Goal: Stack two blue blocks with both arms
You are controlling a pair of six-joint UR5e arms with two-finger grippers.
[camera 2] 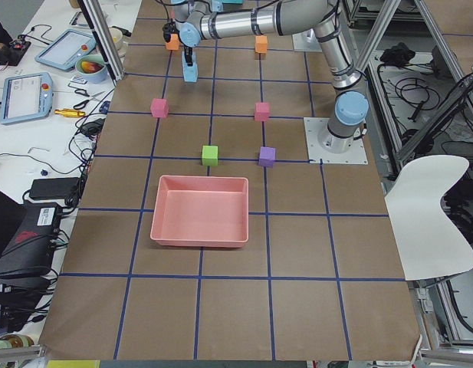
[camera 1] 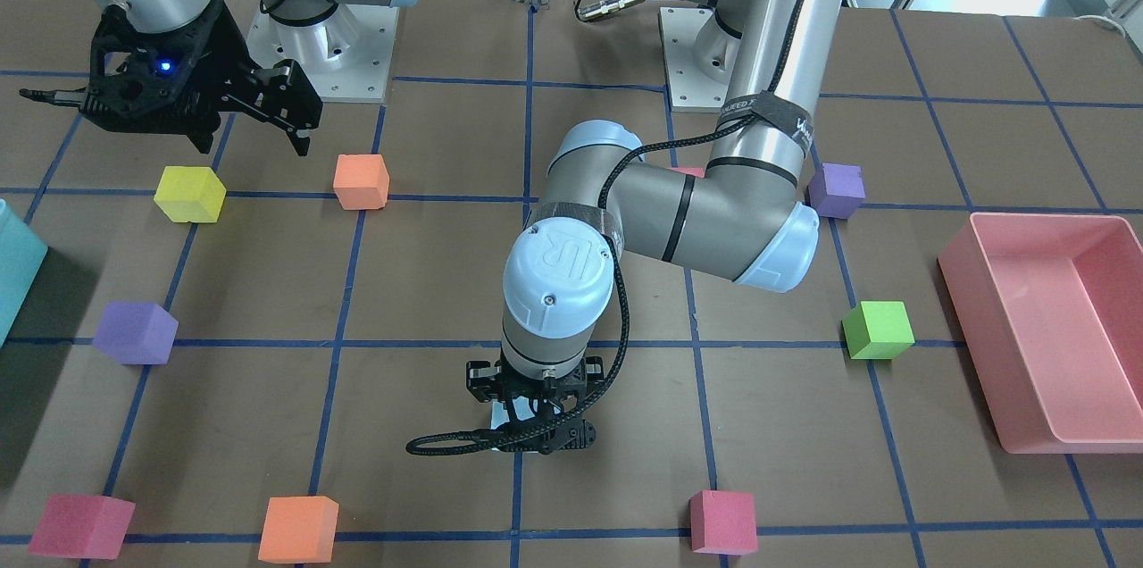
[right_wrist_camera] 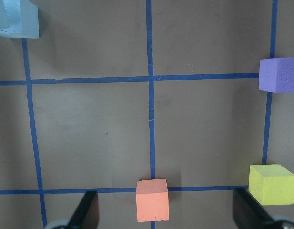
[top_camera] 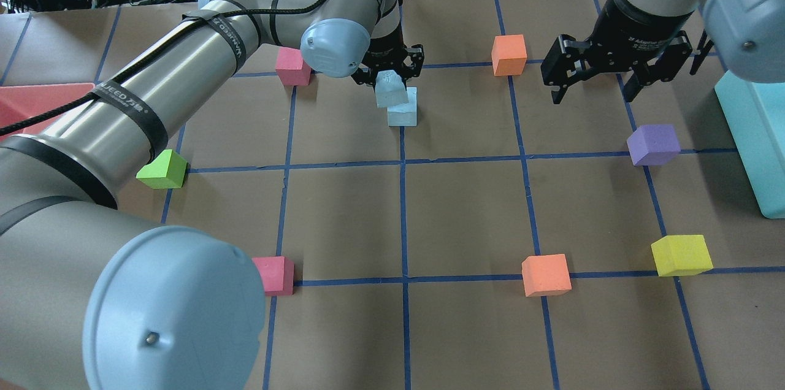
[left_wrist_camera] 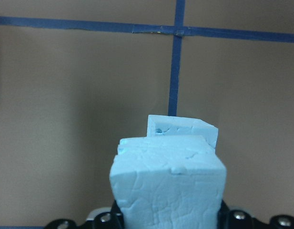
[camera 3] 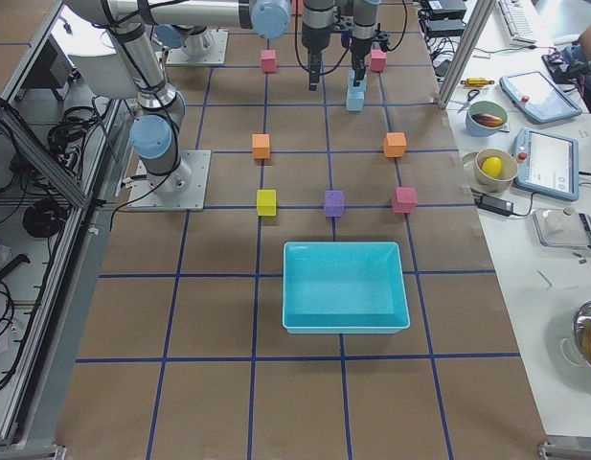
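My left gripper (top_camera: pixel 390 71) is shut on one pale blue block (top_camera: pixel 391 89) and holds it slightly tilted, just over the second blue block (top_camera: pixel 403 115), which rests on the table by a blue tape line. In the left wrist view the held block (left_wrist_camera: pixel 168 186) fills the lower middle and the other block (left_wrist_camera: pixel 185 129) peeks out behind it. I cannot tell whether the two touch. My right gripper (top_camera: pixel 593 92) hangs open and empty above the table to the right, clear of both blocks.
Orange (top_camera: pixel 509 54), purple (top_camera: pixel 653 145), yellow (top_camera: pixel 681 255), orange (top_camera: pixel 544 275), pink (top_camera: pixel 292 66), pink (top_camera: pixel 274 275) and green (top_camera: pixel 162 169) cubes dot the grid. A teal bin (top_camera: pixel 754 145) stands at the right edge, a pink bin (camera 1: pixel 1045 336) at the left end.
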